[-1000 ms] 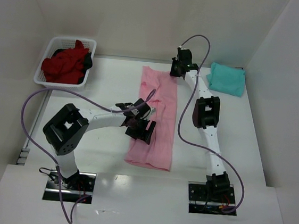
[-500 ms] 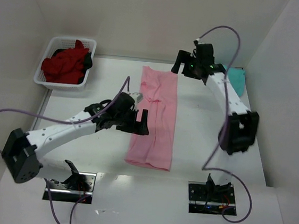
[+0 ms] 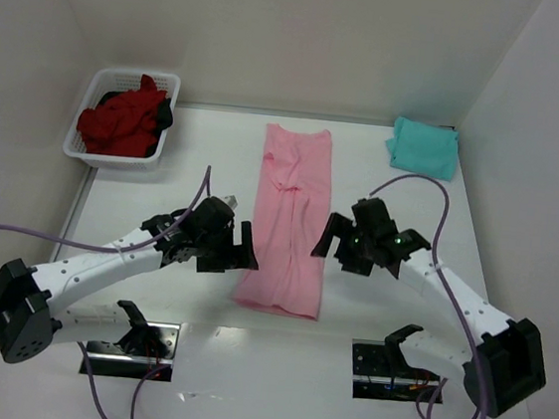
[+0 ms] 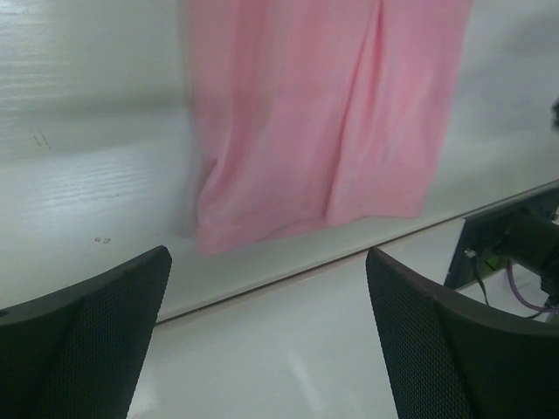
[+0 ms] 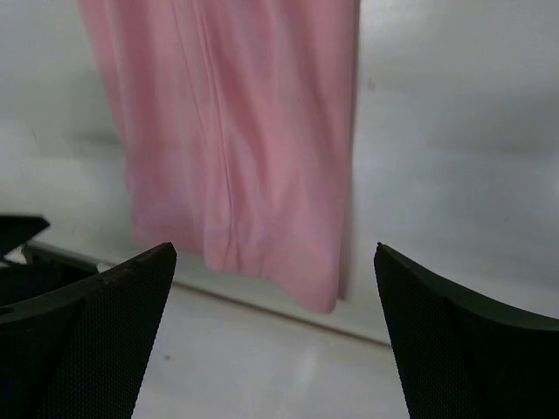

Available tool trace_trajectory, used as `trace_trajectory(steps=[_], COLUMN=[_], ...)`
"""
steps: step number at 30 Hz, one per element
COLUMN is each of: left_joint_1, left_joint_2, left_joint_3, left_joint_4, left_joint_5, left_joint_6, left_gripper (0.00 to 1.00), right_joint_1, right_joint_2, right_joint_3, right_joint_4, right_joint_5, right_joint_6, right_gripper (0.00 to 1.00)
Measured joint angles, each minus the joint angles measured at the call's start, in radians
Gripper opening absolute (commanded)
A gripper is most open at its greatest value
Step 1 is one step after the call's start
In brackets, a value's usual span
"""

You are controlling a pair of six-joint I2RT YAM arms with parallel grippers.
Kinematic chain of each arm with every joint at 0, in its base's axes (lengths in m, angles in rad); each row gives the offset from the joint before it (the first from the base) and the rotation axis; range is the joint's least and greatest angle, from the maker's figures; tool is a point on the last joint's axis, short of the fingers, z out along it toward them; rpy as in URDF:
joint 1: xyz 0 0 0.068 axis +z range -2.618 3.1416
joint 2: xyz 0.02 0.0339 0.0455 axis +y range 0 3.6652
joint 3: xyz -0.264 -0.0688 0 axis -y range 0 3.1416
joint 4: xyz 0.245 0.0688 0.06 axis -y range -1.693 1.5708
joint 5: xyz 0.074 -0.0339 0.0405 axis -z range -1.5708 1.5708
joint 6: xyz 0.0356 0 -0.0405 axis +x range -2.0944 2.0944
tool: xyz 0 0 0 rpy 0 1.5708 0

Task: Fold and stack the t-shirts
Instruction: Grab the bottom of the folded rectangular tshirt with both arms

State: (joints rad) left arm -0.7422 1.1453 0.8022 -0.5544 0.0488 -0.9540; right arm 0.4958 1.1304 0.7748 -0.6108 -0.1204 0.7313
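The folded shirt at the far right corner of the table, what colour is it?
Teal; the folded shirt shows best in the top external view.

A light pink cotton t-shirt (image 3: 288, 220) was laid as a long narrow strip mid-table, a folded teal cotton t-shirt (image 3: 424, 147) far right, and dark red cotton t-shirts (image 3: 121, 123) were heaped far left.

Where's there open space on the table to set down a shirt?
Bare table lies between the pink t-shirt and the teal t-shirt, and between the basket and the pink t-shirt. Crowded: the near half, where the open left gripper and right gripper flank it.
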Motion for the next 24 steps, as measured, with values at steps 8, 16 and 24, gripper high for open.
trace_trajectory(steps=[8,16,24], left_joint_1=[-0.001,-0.018,-0.027], left_joint_2=[0.090,0.154,0.231], left_joint_3=[0.001,0.001,0.001], left_joint_4=[-0.001,-0.010,-0.034], left_joint_5=[0.013,0.044,0.044], left_joint_6=[0.001,0.007,0.010], left_gripper=[0.97,0.95,0.93], right_joint_1=[0.157,0.171,0.250], right_joint_2=[-0.224,-0.247,-0.101], right_joint_3=[-0.123,-0.223,-0.245], right_joint_4=[-0.075,-0.130,-0.081], right_joint_5=[0.001,-0.005,-0.020], right_joint_6=[0.227,0.288,0.310], right_gripper=[1.00,0.93,0.90])
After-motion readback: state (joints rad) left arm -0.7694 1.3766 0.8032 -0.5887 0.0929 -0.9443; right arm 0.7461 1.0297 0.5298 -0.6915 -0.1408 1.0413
